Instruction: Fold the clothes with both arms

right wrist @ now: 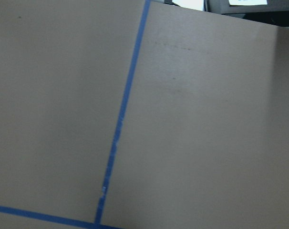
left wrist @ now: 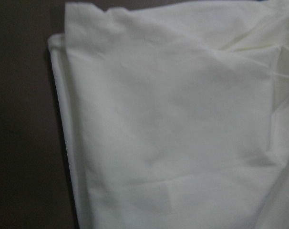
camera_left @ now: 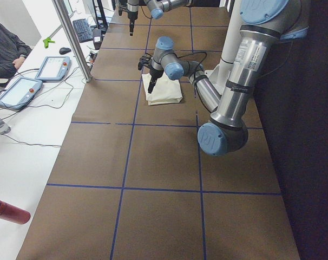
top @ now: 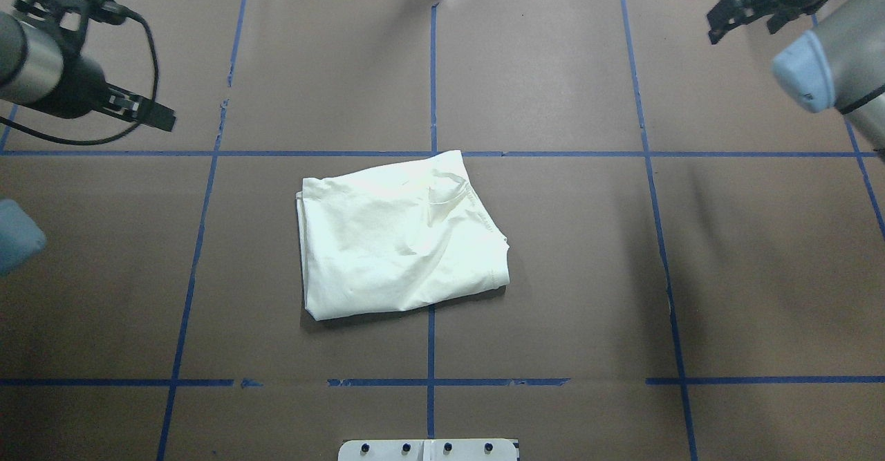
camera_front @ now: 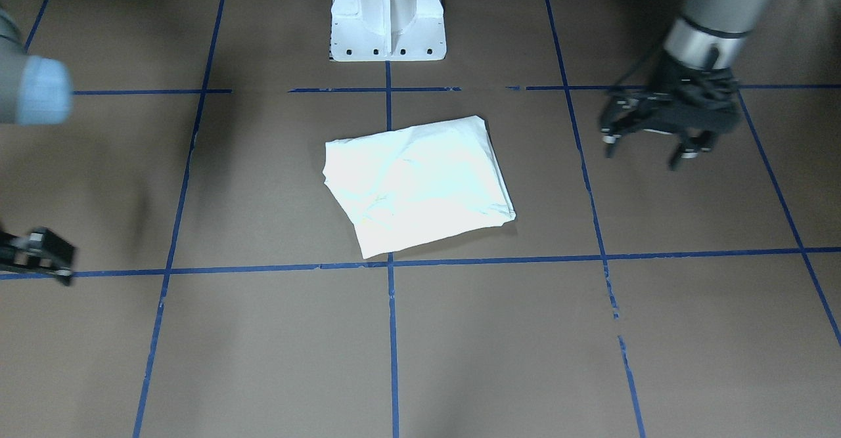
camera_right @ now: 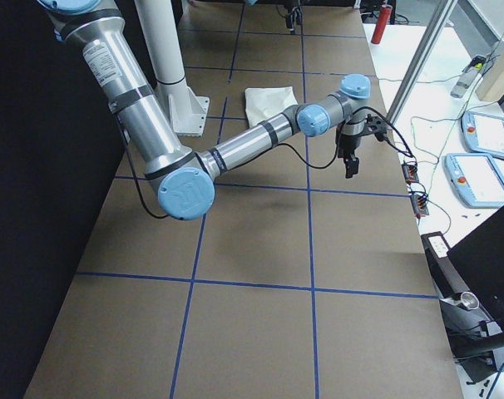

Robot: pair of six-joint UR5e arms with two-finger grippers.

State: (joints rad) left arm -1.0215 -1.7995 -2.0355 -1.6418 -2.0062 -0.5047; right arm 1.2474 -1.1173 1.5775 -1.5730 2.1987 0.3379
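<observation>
The clothes are one cream shirt (camera_front: 420, 185) (top: 401, 240), folded into a rough rectangle with its plain side up, lying at the table's middle. No print shows. My left gripper (camera_front: 650, 146) (top: 142, 110) hangs open and empty above the table, off to the shirt's side and apart from it. The left wrist view is filled by the cream cloth (left wrist: 173, 119), and no fingers show there. My right gripper (top: 745, 19) (camera_front: 39, 254) is open and empty at the far right of the table, well away from the shirt. Its wrist view shows mostly brown table and blue tape (right wrist: 120, 124), with a black object and white patches at the top edge.
The white pedestal base (camera_front: 387, 24) stands just behind the shirt. Blue tape lines (top: 432, 153) grid the brown tabletop. Beside the table a seated person (camera_left: 4, 49), teach pendants (camera_left: 53, 67), a metal post (camera_left: 72, 38) and a red cylinder (camera_left: 10, 212) occupy a white bench.
</observation>
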